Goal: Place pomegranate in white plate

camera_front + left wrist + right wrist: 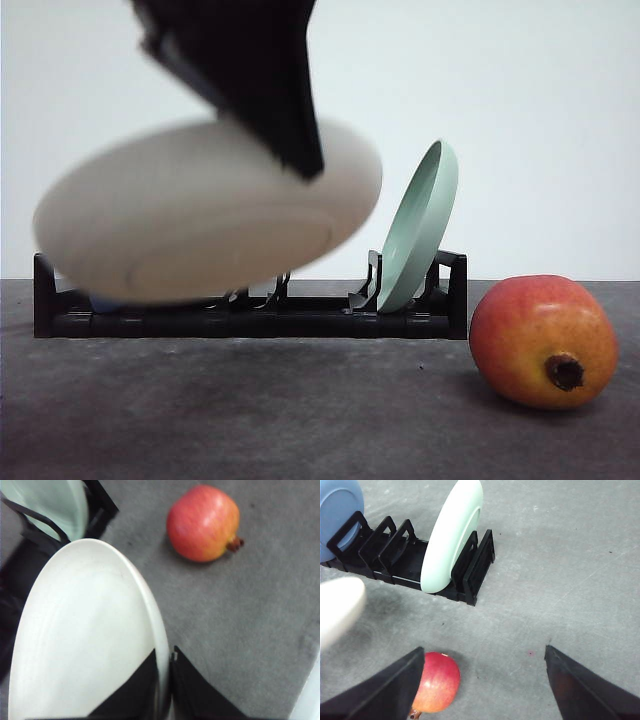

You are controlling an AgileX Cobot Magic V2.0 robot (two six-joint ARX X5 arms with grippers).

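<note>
The white plate point(200, 215) hangs tilted in the air above the left part of the table, blurred by motion. My left gripper point(300, 160) is shut on its rim; in the left wrist view the fingers point(195, 695) pinch the white plate's point(85, 640) edge. The pomegranate point(540, 340) lies on the grey table at the right, crown stub facing the front. It also appears beyond the plate point(202, 522). My right gripper point(485, 652) is open, and the pomegranate point(437, 682) sits beside one finger, partly hidden by it. The white plate's edge point(337, 607) shows nearby.
A black dish rack point(250, 322) stands across the back of the table. A pale green plate point(420, 225) leans upright in its right end, and a blue plate point(337, 515) stands in the rack's point(405, 565) far end. Bare grey tabletop lies in front of the rack.
</note>
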